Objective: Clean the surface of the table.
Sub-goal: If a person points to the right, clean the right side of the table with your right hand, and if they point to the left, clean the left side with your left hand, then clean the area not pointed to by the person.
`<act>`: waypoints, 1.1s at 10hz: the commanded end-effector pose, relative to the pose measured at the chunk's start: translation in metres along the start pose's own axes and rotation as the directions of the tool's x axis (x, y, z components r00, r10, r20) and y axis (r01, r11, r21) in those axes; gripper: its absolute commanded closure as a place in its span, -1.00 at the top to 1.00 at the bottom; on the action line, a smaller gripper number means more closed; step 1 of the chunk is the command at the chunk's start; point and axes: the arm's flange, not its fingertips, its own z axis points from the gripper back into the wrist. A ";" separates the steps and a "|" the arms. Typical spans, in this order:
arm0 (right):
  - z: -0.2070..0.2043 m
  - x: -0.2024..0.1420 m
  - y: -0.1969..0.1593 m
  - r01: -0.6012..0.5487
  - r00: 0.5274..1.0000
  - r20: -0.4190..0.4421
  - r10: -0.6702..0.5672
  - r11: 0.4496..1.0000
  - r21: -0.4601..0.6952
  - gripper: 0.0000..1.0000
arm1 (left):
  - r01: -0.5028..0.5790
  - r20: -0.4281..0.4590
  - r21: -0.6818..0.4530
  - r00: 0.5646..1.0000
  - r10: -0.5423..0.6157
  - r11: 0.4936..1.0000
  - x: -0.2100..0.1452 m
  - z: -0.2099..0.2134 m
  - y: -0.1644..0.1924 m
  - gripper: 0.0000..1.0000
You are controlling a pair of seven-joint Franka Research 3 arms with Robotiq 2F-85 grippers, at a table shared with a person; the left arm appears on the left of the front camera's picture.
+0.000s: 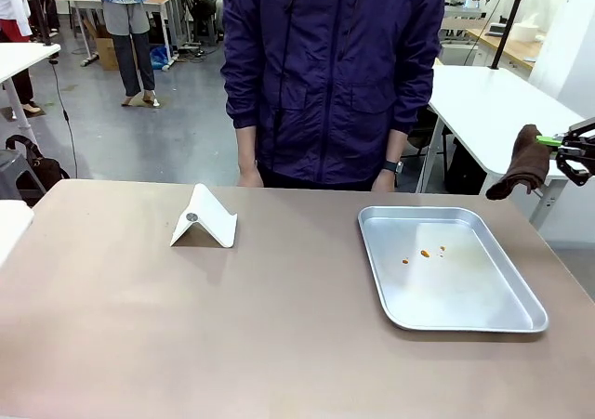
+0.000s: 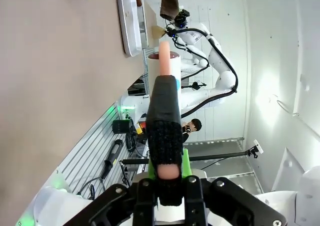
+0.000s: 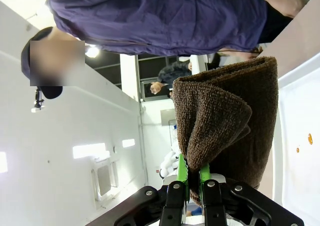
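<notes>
Across from me stood a person in a purple jacket. A tray holding orange crumbs lay right of a white stand.

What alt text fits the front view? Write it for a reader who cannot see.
The right gripper, at the picture's right edge, holds a brown cloth in the air, clear of the brownish table. On it lie a metal tray with orange crumbs and a white folded stand; a person in a dark jacket stands at the far side.
</notes>
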 end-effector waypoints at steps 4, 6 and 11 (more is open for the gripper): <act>0.002 -0.002 0.004 -0.007 1.000 -0.014 0.007 1.000 0.000 -0.80 | -0.001 -0.003 -0.003 1.000 0.001 1.000 -0.002 -0.001 0.000 -0.61; 0.002 -0.002 0.004 -0.007 1.000 -0.014 0.007 1.000 0.000 -0.80 | -0.001 -0.003 -0.003 1.000 0.001 1.000 -0.002 -0.001 0.000 -0.61; -0.008 -0.003 0.017 -0.134 0.984 -0.136 0.118 0.984 -0.119 -0.80 | -0.001 -0.003 -0.003 1.000 0.001 1.000 -0.002 -0.001 0.000 -0.61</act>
